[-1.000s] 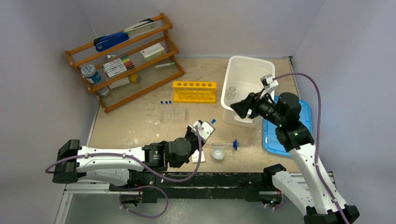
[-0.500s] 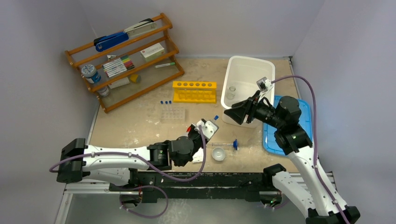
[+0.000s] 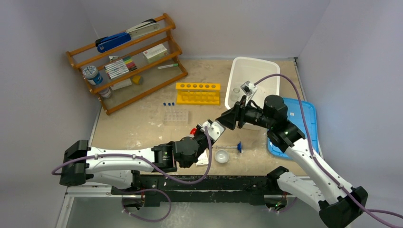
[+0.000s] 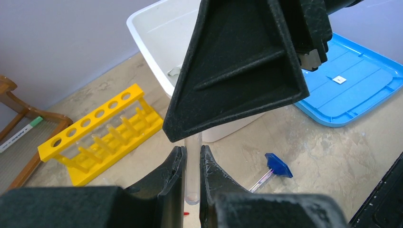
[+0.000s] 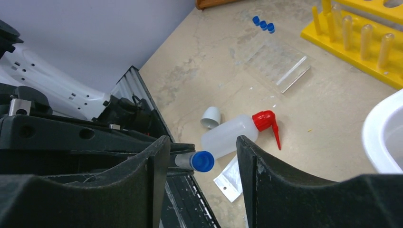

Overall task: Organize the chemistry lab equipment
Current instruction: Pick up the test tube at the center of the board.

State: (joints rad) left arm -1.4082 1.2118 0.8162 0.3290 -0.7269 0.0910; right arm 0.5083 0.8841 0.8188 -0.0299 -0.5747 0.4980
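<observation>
1. From above, the left claw (image 3: pixel 213 126) reaches over the middle of the counter (image 3: pixel 142 128). The right claw (image 3: pixel 224 120) points at it, nearly tip to tip. The yellow six-hole rack (image 3: pixel 197 93) and the clear tube tray (image 3: pixel 175 115) lie farther back. A small dish (image 3: pixel 221 156) sits near the arms' bases.
2. In the left wrist view, the left claw is closed on a clear tube (image 4: pixel 192 187), pinched between its fingers and running out past their tips. A black finger of the right claw hangs just above. A thin clear rod with a blue top (image 4: pixel 273 170) lies on the counter to the right.
3. In the right wrist view, the right claw's jaws stand apart, one on each side of the held tube's blue cap (image 5: pixel 202 161). The white squeeze bottle (image 5: pixel 228 137) lies on its side on the counter beyond.
</observation>
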